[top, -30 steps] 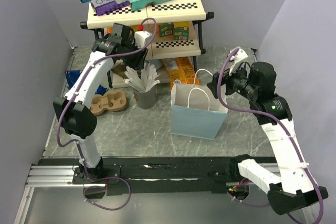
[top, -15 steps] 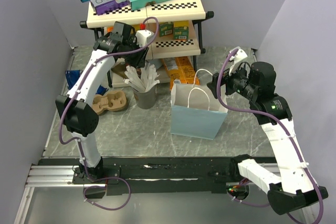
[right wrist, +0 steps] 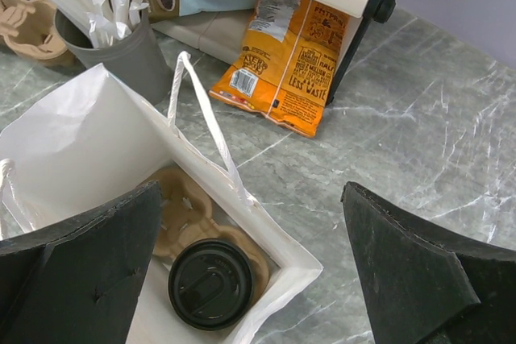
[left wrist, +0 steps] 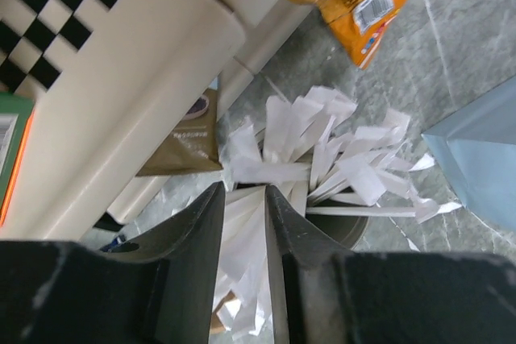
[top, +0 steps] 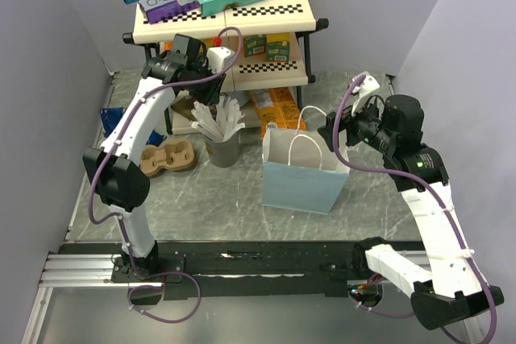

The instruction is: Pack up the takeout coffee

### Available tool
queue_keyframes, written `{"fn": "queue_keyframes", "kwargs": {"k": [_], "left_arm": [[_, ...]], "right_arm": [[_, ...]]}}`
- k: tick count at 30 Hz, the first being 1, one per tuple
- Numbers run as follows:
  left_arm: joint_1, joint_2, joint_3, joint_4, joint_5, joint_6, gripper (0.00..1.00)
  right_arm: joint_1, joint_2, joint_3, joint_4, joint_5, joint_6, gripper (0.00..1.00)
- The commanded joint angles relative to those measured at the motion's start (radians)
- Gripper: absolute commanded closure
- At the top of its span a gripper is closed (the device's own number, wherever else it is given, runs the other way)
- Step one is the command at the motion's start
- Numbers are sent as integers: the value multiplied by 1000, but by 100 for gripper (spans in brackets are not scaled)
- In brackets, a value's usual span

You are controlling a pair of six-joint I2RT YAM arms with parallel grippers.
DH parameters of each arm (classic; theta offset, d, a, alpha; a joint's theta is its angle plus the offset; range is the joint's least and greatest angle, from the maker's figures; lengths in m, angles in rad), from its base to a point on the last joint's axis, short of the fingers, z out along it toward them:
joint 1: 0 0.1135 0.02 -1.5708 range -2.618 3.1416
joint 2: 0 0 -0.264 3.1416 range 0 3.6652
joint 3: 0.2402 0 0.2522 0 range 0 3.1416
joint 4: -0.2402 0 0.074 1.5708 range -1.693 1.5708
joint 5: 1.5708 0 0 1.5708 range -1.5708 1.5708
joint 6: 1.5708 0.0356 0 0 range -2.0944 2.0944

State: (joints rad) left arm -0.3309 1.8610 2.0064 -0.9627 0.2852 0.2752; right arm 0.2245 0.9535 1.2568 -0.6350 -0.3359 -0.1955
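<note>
The takeout coffee shows only its round black lid [right wrist: 211, 283], seated in a brown pulp carrier [right wrist: 181, 199] at the bottom of the pale blue paper bag [top: 302, 179]. My right gripper [right wrist: 250, 191] hangs over the bag's right end, open wide with nothing between its fingers. My left gripper [left wrist: 244, 189] is over at the grey cup [left wrist: 355, 227] of white sticks [left wrist: 322, 142], in front of the shelf. Its jaws stand narrow, and white wrapped sticks show beyond the empty gap between them. In the top view the left gripper [top: 208, 93] sits just above that cup [top: 223, 151].
A cream shelf rack [top: 234, 14] with boxes on top stands at the back. An orange snack bag [right wrist: 294, 62] leans at its foot, with a brown pouch [left wrist: 185, 142] beside it. A second pulp carrier [top: 168, 157] lies left of the grey cup. The bag's white handles [right wrist: 205, 118] stick up.
The left gripper's jaws have narrowed above the white sticks and the wrist has barely moved. The right arm and the bag have not moved.
</note>
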Motion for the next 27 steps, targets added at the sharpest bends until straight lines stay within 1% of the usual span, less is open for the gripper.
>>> {"fn": "queue_keyframes", "kwargs": {"k": [1,5,11,17,20,23,27], "left_arm": [[7,-91,-38,44,-52,-24,67],[7,-83,-61,58,-50,-28,67],[7,-25,-6,59,-27,-42,66],[6,0,2,47,2,-44,68],[4,3,2,45,0,-44,68],[4,4,-3,53,-12,-48,65],[4,15,3,56,-32,-41,65]], "right_arm": [[-5,2,23,44,-17,5,2],[-7,8,21,47,-18,7,2],[-5,13,30,46,-20,4,2],[-5,2,20,44,-6,-5,2],[-5,1,13,44,-5,-7,2],[-7,4,12,47,-5,-7,1],[-5,8,16,50,-12,-4,1]]}}
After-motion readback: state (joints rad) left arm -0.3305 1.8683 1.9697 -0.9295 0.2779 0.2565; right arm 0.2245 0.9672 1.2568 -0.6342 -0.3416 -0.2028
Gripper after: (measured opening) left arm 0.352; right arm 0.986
